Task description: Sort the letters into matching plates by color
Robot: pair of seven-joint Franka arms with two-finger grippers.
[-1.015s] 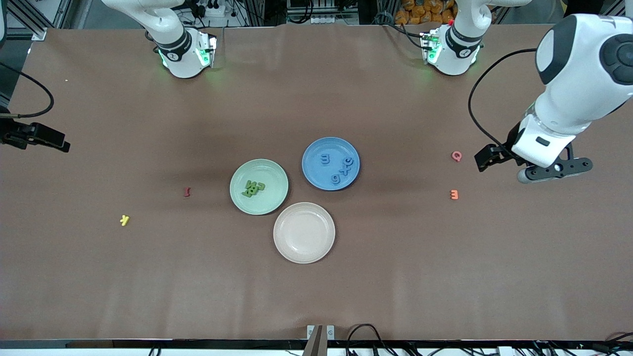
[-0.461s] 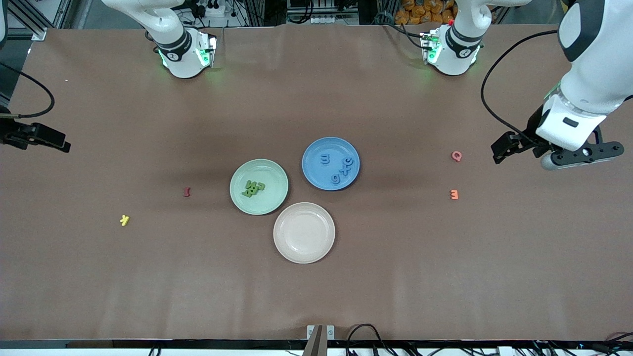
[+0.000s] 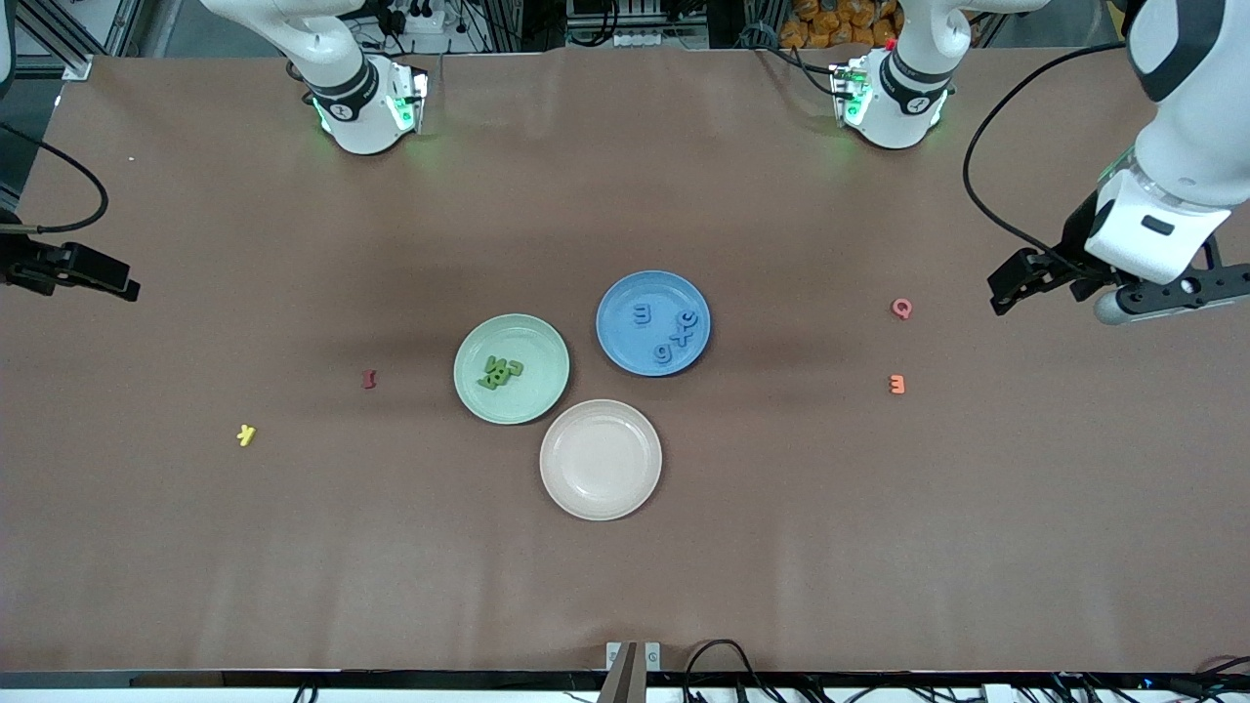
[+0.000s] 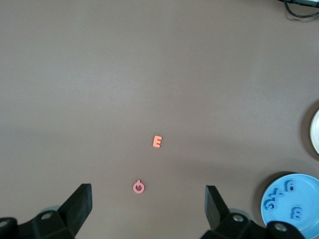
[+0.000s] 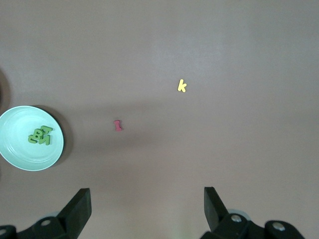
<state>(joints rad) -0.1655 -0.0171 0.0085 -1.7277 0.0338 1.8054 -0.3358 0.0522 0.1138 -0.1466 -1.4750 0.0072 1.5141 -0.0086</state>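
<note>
Front view: green letters (image 3: 500, 371) lie in the green plate (image 3: 543, 389), blue letters (image 3: 674, 335) in the blue plate (image 3: 622, 344).

Left wrist view: the left tool (image 4: 148, 206) hangs wide and empty over the worktop (image 4: 149, 74).

Right wrist view: the right tool (image 5: 147, 209) hangs wide, empty.

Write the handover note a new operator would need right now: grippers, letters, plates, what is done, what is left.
Left gripper: open, empty, over bare table at the left arm's end.
Right gripper: open, empty, over bare table at the right arm's end.
Green foam letters: piled in the pale mint green plate.
Blue foam letters: in the medium blue plate.
Done: no green or blue letter lies loose on the table.
Left: nothing apparent.
</note>
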